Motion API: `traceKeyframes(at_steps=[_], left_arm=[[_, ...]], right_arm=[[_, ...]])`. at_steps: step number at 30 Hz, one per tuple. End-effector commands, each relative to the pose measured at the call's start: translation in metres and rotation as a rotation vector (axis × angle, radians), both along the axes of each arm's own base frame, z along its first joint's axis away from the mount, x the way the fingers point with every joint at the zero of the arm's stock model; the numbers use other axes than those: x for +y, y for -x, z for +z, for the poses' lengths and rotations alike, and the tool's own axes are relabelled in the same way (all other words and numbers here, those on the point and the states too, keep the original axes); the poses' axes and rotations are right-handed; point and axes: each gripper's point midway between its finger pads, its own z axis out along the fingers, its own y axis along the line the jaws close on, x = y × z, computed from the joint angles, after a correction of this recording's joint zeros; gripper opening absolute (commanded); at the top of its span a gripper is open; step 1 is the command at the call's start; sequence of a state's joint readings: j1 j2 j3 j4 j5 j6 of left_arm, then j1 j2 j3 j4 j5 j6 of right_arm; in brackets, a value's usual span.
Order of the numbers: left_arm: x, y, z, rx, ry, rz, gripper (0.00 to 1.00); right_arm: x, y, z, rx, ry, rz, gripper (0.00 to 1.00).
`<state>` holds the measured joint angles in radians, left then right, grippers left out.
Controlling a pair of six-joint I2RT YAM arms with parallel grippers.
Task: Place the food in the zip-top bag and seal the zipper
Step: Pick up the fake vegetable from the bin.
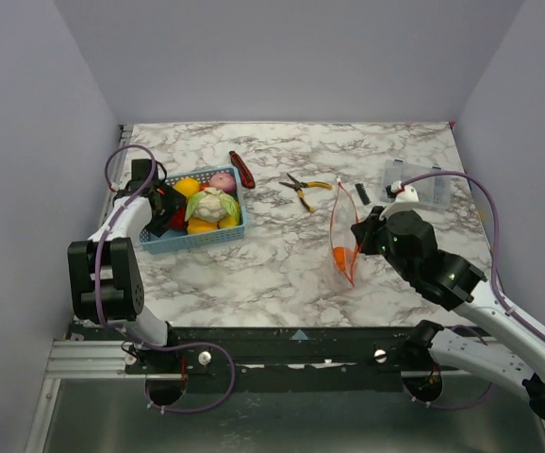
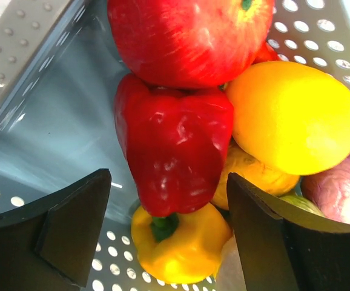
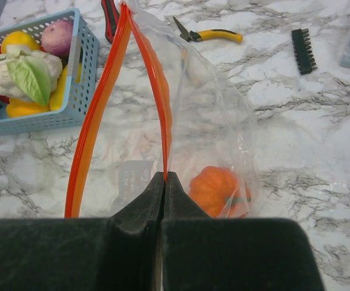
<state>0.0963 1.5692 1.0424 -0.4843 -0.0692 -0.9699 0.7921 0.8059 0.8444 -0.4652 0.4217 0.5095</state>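
The food lies piled in a blue basket [image 1: 195,242] at the left: a red apple [image 2: 187,36], a red pepper [image 2: 172,145], a yellow pepper [image 2: 175,248], a yellow lemon-like fruit [image 2: 293,118], a purple onion [image 1: 222,181] and a cauliflower [image 1: 211,203]. My left gripper [image 2: 169,236] is down in the basket, open, its fingers on either side of the red pepper's lower end. The zip-top bag [image 1: 345,236] stands at centre right with its mouth open and an orange pumpkin [image 3: 214,188] inside. My right gripper [image 3: 165,180] is shut on one side of the zipper [image 3: 160,103].
A dark red-handled knife [image 1: 242,168] and yellow-handled pliers [image 1: 305,189] lie behind the basket and bag. A black bit holder [image 1: 362,193] and a rigid clear box [image 1: 419,184] sit at the back right. The basket wall [image 2: 36,42] rises close on my left gripper's left.
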Motion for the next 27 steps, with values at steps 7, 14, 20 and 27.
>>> traceKeyframes(at_steps=[7,14,20,27], left_arm=[[0.008,-0.01,-0.01,0.036,-0.022,0.014,0.68],[0.015,0.0,0.014,-0.012,-0.07,0.033,0.53],[0.028,0.012,0.07,-0.126,-0.155,0.063,0.43],[0.017,0.035,0.15,-0.33,-0.227,-0.024,0.36]], right_arm=[[0.0,0.002,-0.002,0.007,-0.021,-0.011,0.0],[0.0,0.003,-0.001,0.008,-0.028,-0.009,0.0],[-0.001,0.003,-0.001,0.009,-0.018,-0.009,0.0],[0.003,0.001,-0.001,0.015,-0.011,0.006,0.0]])
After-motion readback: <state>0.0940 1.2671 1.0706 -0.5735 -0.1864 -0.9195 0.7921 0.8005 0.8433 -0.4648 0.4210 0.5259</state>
